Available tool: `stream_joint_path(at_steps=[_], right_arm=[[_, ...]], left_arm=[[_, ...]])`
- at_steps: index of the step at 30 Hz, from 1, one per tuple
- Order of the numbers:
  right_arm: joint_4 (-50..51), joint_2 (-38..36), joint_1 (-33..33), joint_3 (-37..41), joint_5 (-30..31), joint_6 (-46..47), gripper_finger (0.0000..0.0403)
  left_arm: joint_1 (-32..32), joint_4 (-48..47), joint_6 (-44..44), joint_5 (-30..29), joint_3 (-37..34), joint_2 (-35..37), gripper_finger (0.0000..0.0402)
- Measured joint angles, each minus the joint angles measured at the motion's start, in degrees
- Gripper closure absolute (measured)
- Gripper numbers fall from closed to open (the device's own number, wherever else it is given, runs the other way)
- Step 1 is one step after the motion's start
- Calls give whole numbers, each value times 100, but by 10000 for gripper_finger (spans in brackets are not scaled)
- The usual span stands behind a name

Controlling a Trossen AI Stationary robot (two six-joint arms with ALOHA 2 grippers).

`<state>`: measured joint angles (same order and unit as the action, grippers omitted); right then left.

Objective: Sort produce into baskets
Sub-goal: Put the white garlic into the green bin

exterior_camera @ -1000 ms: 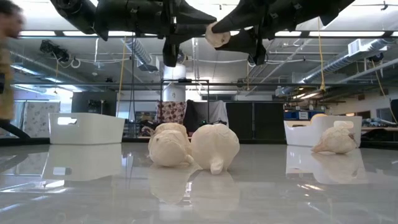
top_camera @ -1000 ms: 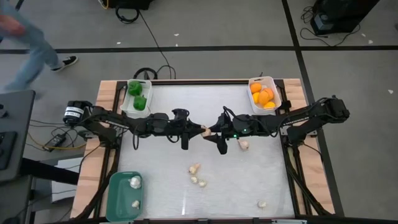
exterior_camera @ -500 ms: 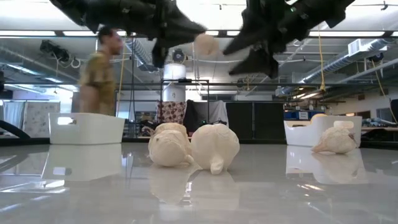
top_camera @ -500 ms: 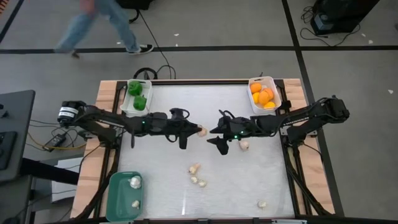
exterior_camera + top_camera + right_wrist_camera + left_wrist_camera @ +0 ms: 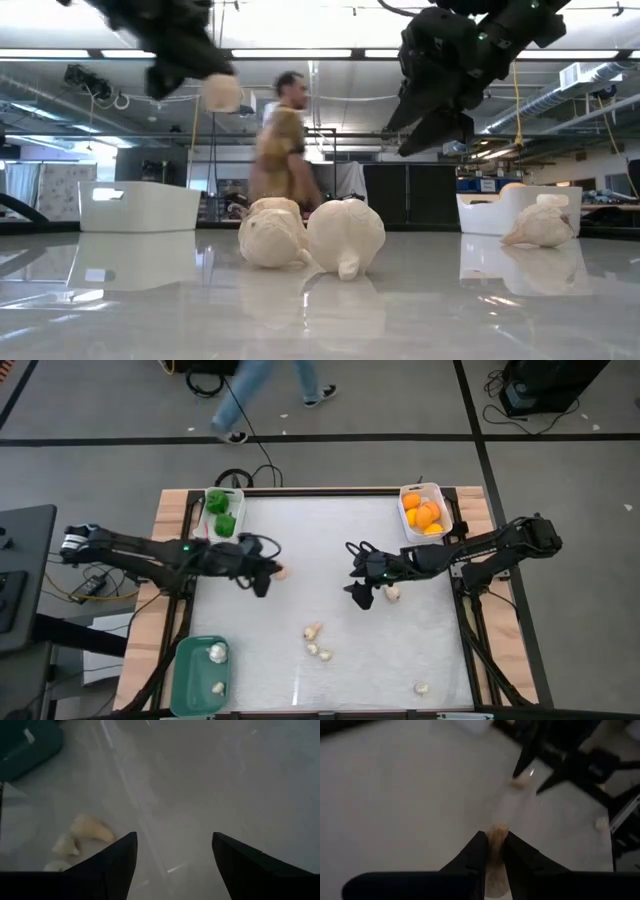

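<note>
My left gripper (image 5: 271,572) is shut on a small whitish-beige mushroom-like piece (image 5: 281,571), held high above the table left of the middle; it also shows in the low view (image 5: 221,92). My right gripper (image 5: 358,586) is open and empty above the table's right half, next to a beige piece (image 5: 392,592) that lies on the table. Three beige pieces (image 5: 316,642) lie near the front middle. The teal bin (image 5: 184,682) at the front left holds two beige pieces. My left gripper pinches the beige piece (image 5: 496,831) between its two fingers (image 5: 476,851). The fingers slant downward and point toward the table's right edge. The piece's rounded end sticks out past the fingertips. It is lifted clear of the table.
A white bin (image 5: 205,525) with green peppers stands at the far left and a white bin (image 5: 443,510) with orange fruits at the far right. One more beige piece (image 5: 421,687) lies at the front right. A person (image 5: 283,135) walks beyond the table's far side.
The two grippers met over the table's middle with the beige piece between them. The right gripper has let go of it and drawn back a little toward the right edge. The left gripper has carried the piece toward the table's left edge, still clear of the table.
</note>
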<state>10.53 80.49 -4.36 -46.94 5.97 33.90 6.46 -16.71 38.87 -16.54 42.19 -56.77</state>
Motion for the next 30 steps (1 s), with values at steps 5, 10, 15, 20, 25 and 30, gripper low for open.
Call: stream_joint_path(at_steps=[5, 10, 15, 20, 25, 30], right_arm=[[188, 0, 0, 0, -2, 110, 135], [467, 0, 0, 0, -2, 196, 135], [675, 0, 0, 0, -24, 197, 135], [836, 0, 0, 0, -262, 201, 135], [1277, 0, -26, 0, -316, 216, 135], [1475, 0, -107, 0, -316, 241, 135]], left_arm=[[674, -1419, 1017, -204, 0, 580, 346], [1528, -2221, 2061, -230, 0, 729, 346], [2421, -2438, 3022, -201, 0, 664, 346], [3276, -2559, 4022, 9, 0, 547, 346], [3954, -2571, 4771, 582, 0, 90, 346], [4388, -2215, 5171, 1221, 0, -513, 346]])
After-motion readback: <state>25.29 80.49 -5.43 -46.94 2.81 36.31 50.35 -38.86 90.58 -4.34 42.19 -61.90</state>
